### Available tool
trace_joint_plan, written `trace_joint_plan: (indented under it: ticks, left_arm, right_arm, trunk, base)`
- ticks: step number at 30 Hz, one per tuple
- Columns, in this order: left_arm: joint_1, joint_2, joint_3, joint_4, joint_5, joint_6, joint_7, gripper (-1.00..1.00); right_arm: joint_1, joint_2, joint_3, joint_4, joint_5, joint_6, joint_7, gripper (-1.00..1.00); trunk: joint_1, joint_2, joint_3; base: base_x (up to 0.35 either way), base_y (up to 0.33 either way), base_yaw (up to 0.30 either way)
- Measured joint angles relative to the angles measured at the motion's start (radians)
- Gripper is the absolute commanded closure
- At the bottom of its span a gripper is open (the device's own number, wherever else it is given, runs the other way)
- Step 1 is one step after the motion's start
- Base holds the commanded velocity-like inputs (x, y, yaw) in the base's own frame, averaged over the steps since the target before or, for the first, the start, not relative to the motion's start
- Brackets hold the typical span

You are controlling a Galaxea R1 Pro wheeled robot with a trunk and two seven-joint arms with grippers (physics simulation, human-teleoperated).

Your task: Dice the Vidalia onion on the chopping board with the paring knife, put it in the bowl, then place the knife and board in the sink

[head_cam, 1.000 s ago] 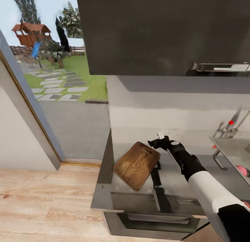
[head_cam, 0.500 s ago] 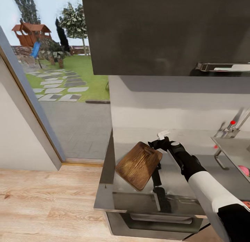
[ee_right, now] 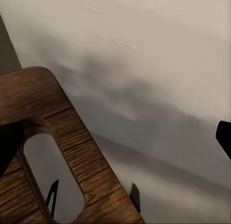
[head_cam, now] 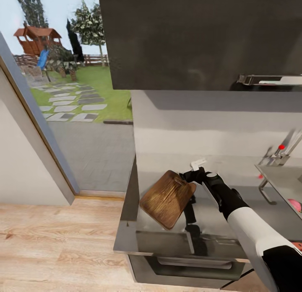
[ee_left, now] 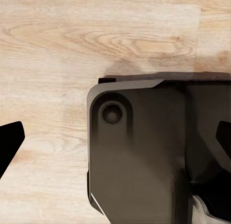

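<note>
On the glossy grey steel-look table, near its left end, lies the dark brown wooden chopping board with its slot handle toward the wall. The right pincer sits at that handle end; in the right wrist view the slot lies between two widely parted dark fingers, so the pincer looks open and not yet closed on the board. Far to the right, the small pinkish-red Vidalia onion rests in the grey steel sink, below the chrome tap. By my judgement the task is at its start: the onion is not fetched, nothing is diced. The left pincer's fingers stand wide apart and empty over pale wooden floor.
</note>
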Motion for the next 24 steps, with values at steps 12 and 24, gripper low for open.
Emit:
trace_joint_plan:
  ticks: [12,24]
  left_arm:
    - [0.000,0.000,0.000,0.000,-0.001,0.000,0.000,-1.00]
    - [0.000,0.000,0.000,0.000,0.000,0.001,0.000,-1.00]
  right_arm:
    - [0.000,-0.001,0.000,0.007,0.001,-0.002,-0.001,-1.00]
    - [0.000,-0.001,0.000,0.008,0.003,-0.002,-0.004,-1.00]
  trunk:
    - [0.000,0.000,-0.012]
    - [0.000,0.000,-0.022]
  base:
    - [-0.001,0.000,0.000]
    - [0.000,-0.020,0.000]
